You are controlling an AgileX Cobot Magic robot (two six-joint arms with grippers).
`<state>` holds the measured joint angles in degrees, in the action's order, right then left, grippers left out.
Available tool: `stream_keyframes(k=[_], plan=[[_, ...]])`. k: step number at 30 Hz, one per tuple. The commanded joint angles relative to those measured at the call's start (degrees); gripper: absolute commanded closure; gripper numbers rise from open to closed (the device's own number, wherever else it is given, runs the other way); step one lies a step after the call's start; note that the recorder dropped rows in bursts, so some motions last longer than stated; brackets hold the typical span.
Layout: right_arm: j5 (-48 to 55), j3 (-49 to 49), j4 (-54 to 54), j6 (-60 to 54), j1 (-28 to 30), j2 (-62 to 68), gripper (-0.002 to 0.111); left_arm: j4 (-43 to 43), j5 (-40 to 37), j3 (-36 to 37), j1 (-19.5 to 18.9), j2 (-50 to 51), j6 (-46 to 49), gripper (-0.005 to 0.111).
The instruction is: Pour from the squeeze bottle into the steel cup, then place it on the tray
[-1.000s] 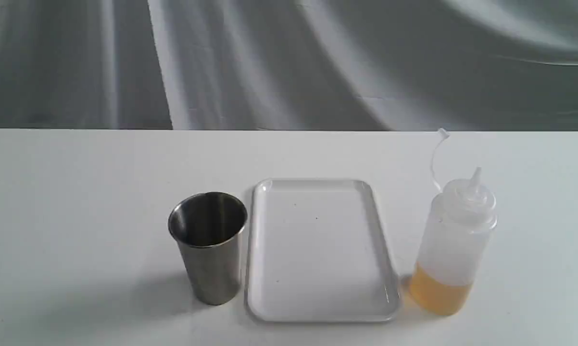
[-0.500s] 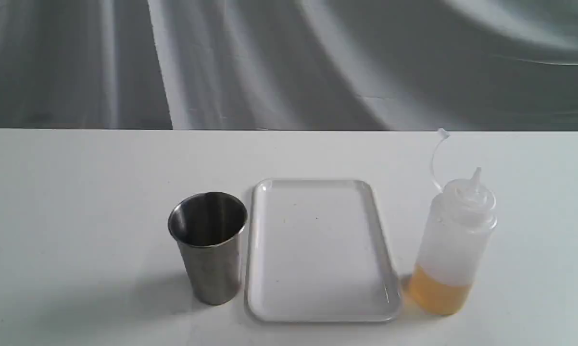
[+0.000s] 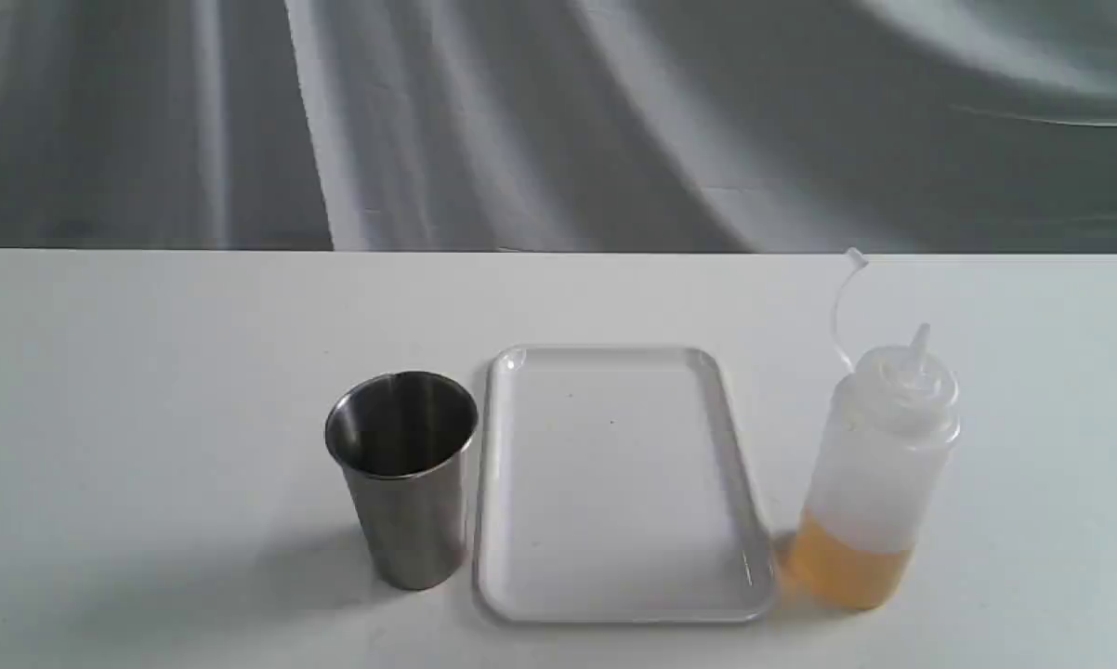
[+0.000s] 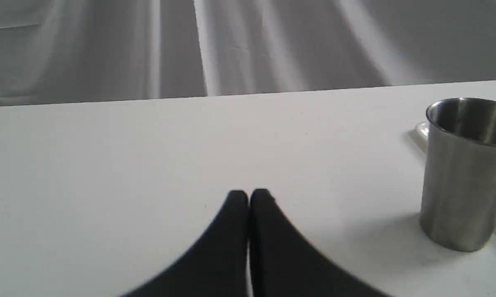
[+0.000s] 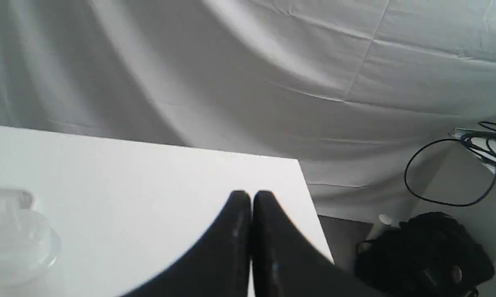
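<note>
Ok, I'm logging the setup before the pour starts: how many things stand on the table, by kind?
steel cup: 1
tray: 1
squeeze bottle: 1
Total: 3

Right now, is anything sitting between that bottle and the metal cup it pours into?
Only the tray lies flat between the squeeze bottle and the steel cup. Its rim is low, so a lifted bottle should pass over.
</note>
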<state>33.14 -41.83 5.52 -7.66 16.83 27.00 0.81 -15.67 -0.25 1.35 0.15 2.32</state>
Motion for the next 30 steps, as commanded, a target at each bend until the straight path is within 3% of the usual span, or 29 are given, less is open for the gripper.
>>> stream_keyframes(k=[1,13,22,30], plan=[[-2.46,-0.97,0.45,3.64,0.33,2.09,0.108,0.06,0.43,0.25,-0.09,-0.15,-0.16,0.107],[-6.50,-0.97,0.45,5.60,-0.35,2.76,0.108,0.06,0.43,0.25,-0.09,-0.15,-0.33,0.107],[-8.06,-7.00,2.44,4.63,-12.53,14.40,0.108,0.06,0.43,0.25,-0.09,-0.15,-0.22,0.107],[-15.89,-6.70,-5.52,4.63,-17.40,23.28,0.108,0.06,0.43,0.25,-0.09,-0.15,-0.22,0.107]])
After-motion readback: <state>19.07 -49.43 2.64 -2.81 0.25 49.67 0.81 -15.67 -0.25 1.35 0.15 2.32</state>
